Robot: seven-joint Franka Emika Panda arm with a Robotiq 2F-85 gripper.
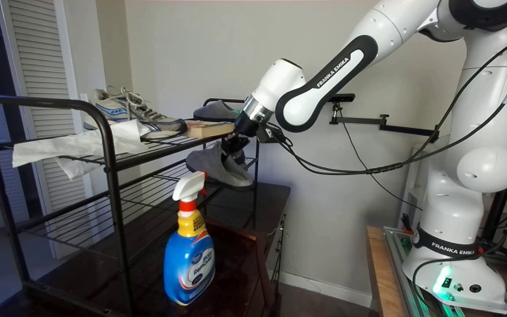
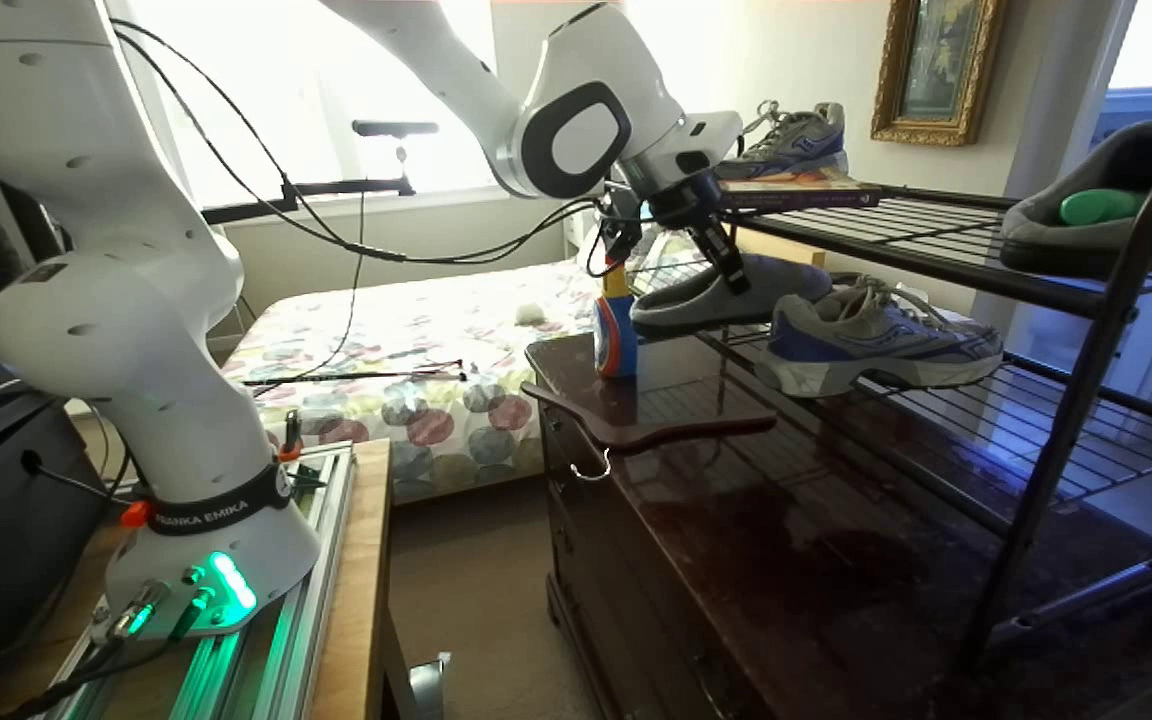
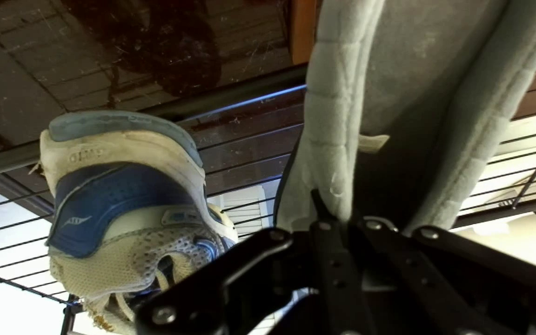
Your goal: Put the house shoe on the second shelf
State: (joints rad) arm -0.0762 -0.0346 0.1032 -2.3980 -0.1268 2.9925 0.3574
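Holding house shoe (image 1: 207, 164) at center of an exterior view, pointing toe left, heel low at right. Pinching one side wall with gripper (image 3: 345, 218), lower middle of wrist view, closed up narrow, with one finger outside and probably one inside. Probably light; soft, felt-like upper, stiffer dark sole. Should be hard to break, not very slippery, apt to sag or twist on a one-wall pinch. Best gripped by the padded edge near mid-length, for balance. About level with second shelf (image 1: 66, 229), with toe part over the wires and heel out past the rail. Cannot tell about contact with wires. Likely mid-placement: push further in, level off, let go. Mind laced sneaker (image 3: 123, 204), left of wrist view, same tier.

Then surface and room, left to right in an exterior view: louvered door (image 1: 42, 66), upper left; black wire rack (image 1: 42, 102), left edge to center, carrying on top white cloth (image 1: 75, 145), another sneaker (image 1: 134, 112), book (image 1: 207, 130), matching slipper (image 1: 216, 111); below, blue spray bottle (image 1: 189, 259), lower center, standing on glossy dark dresser (image 1: 271, 193); light wall (image 1: 183, 53) behind; robot base (image 1: 456, 273), lower right, on wooden bench (image 1: 377, 264).
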